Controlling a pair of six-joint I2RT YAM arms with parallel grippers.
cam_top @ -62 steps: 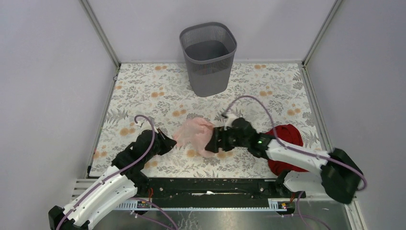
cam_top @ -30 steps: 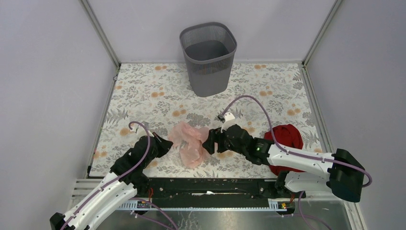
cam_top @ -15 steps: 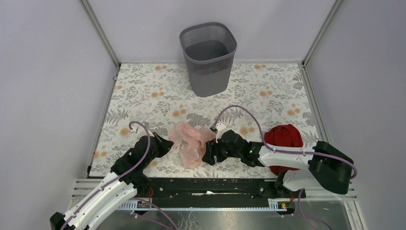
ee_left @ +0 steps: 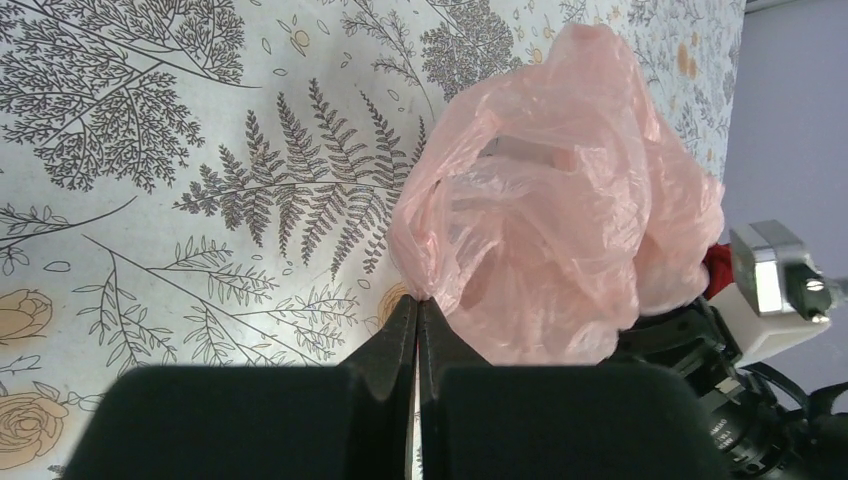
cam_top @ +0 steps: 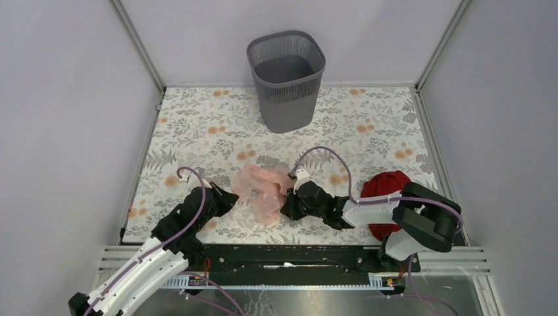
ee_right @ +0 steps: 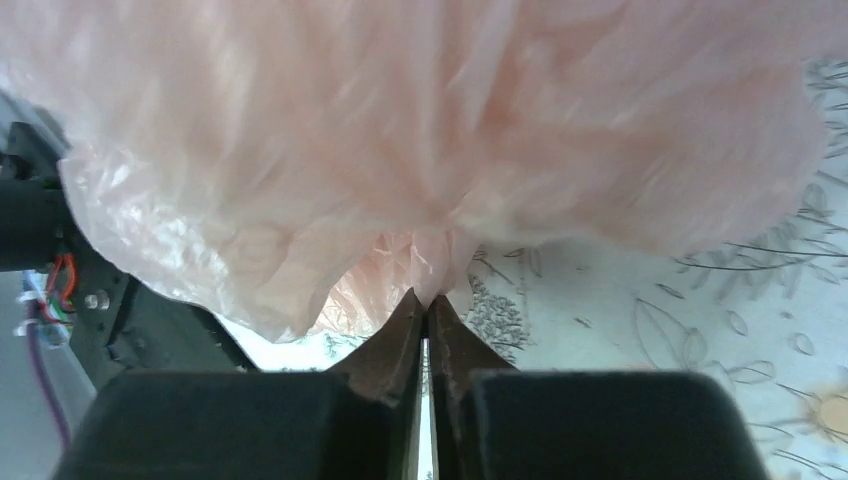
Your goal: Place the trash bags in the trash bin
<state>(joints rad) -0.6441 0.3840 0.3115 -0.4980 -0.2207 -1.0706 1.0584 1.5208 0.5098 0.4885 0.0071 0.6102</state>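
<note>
Pale lilac walls box the table in on three sides. A floral mat covers the working surface, a matte print of grey ferns and orange blossoms.

The trash bin stands upright at the far edge of the mat, near centre. It is dark grey mesh with a rounded-square rim, tapering to a solid base.

The trash bag lies on the mat near the front, well apart from the bin and between the two grippers. It is thin pale-pink film, translucent and wrinkled, puffed into a loose mound.

On the left gripper the fingers are pressed together. A corner of film draws to a point at the tips, so I read it as pinched on the bag's left edge.

On the right gripper the fingers nearly touch, with film gathered in pleats right at the tips — clamped on the bag's right side.

A dark red cloth sits bunched on the mat at the right, beside the right arm and apart from the bag.

Only the overhead view shows the bin and the whole layout. The left wrist view adds the right arm's dark wrist housing behind the bag. The right wrist view is about half pink film, blurred near the top — at its left edge is dark hardware with wiring that I cannot identify.
</note>
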